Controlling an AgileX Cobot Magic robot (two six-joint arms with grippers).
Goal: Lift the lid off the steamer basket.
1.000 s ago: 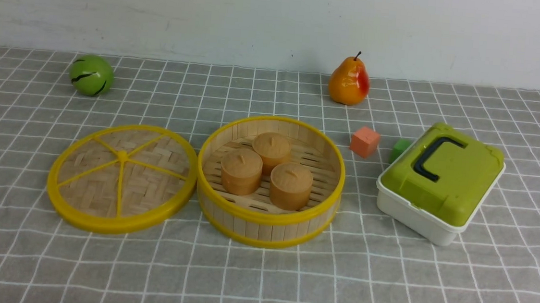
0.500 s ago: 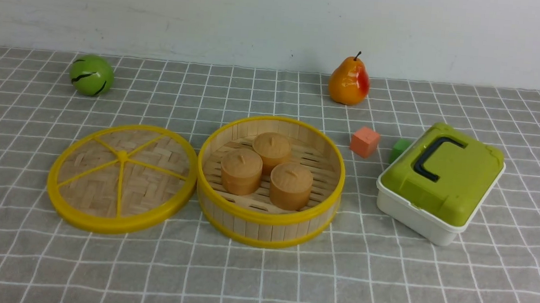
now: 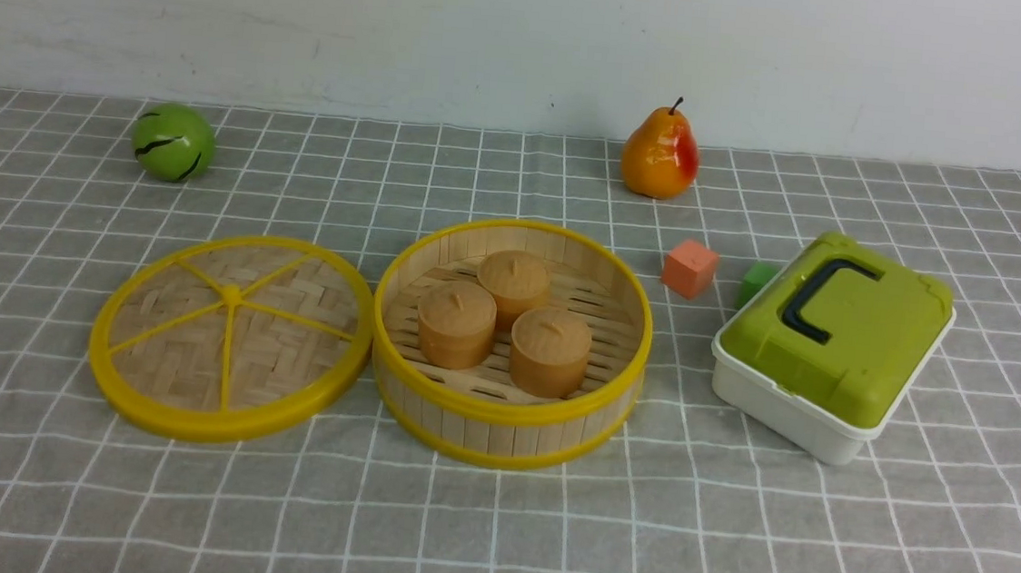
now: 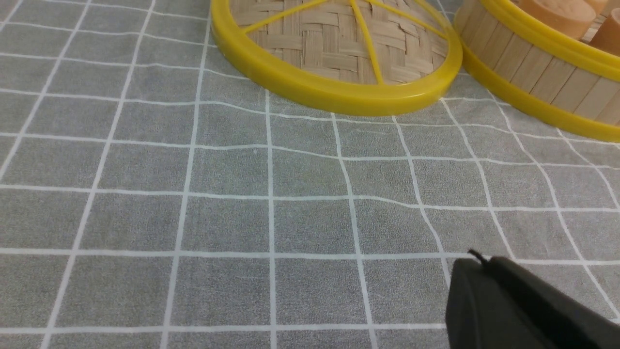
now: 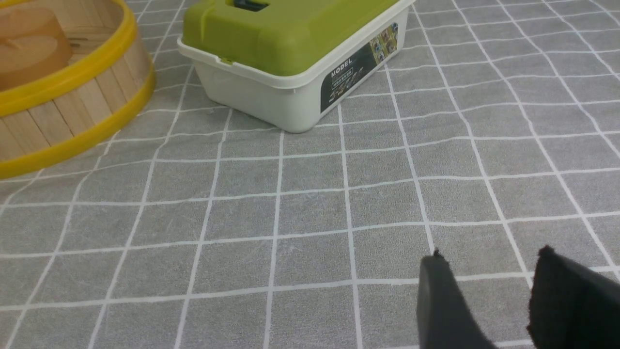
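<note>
The counter under its grey checked cloth carries everything; the steamer basket stands uncovered at its middle, three tan cylinders inside; the lid lies flat just left of the basket, rim close to rim, touching or not cannot be told; the white box with green lid sits right of the basket; behind the basket stand a pear, a green ball, an orange cube and a green cube; the left gripper is closed and empty, near the lid; the right gripper hangs slightly parted, holding nothing.
</note>
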